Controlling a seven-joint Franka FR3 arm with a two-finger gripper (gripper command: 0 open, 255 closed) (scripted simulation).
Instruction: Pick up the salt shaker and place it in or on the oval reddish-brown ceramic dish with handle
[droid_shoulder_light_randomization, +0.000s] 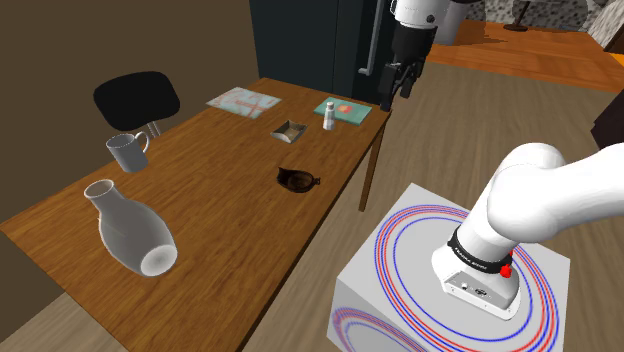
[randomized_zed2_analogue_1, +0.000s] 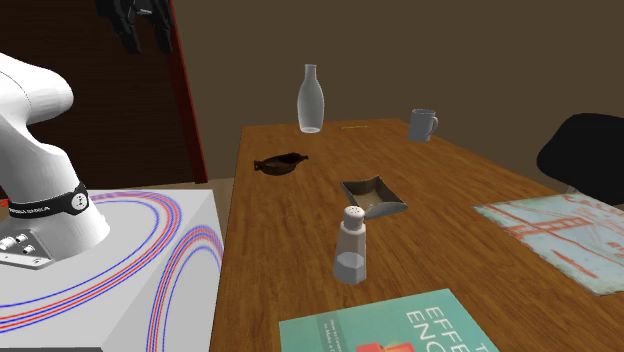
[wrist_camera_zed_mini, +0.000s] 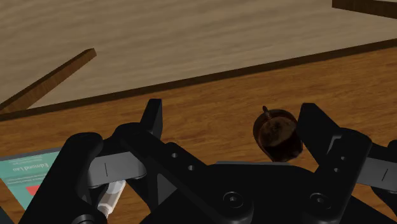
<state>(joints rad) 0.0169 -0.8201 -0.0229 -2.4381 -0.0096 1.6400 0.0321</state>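
Observation:
The salt shaker (droid_shoulder_light_randomization: 329, 117), clear with a pale cap, stands upright at the table's far end beside a teal book (droid_shoulder_light_randomization: 345, 110). In the second exterior view the salt shaker (randomized_zed2_analogue_1: 351, 245) is near the front, just behind the book (randomized_zed2_analogue_1: 400, 330). The oval dark reddish-brown dish (droid_shoulder_light_randomization: 298, 179) with a handle lies near the table's edge on the stand's side; the dish (randomized_zed2_analogue_1: 280, 163) is empty. My gripper (droid_shoulder_light_randomization: 395, 92) hangs open high above the table's far corner, apart from both. In the wrist view the gripper (wrist_camera_zed_mini: 235, 124) shows the dish (wrist_camera_zed_mini: 277, 133) far below, and the shaker (wrist_camera_zed_mini: 111, 197) is partly hidden by the hand.
A small grey square tray (droid_shoulder_light_randomization: 289, 130) sits between shaker and dish. A glass carafe (droid_shoulder_light_randomization: 130, 230) and a grey mug (droid_shoulder_light_randomization: 128, 151) stand at the near end. A magazine (droid_shoulder_light_randomization: 242, 101) lies at the far side, a black chair (droid_shoulder_light_randomization: 137, 98) behind it. The stand (droid_shoulder_light_randomization: 450, 280) is beside the table.

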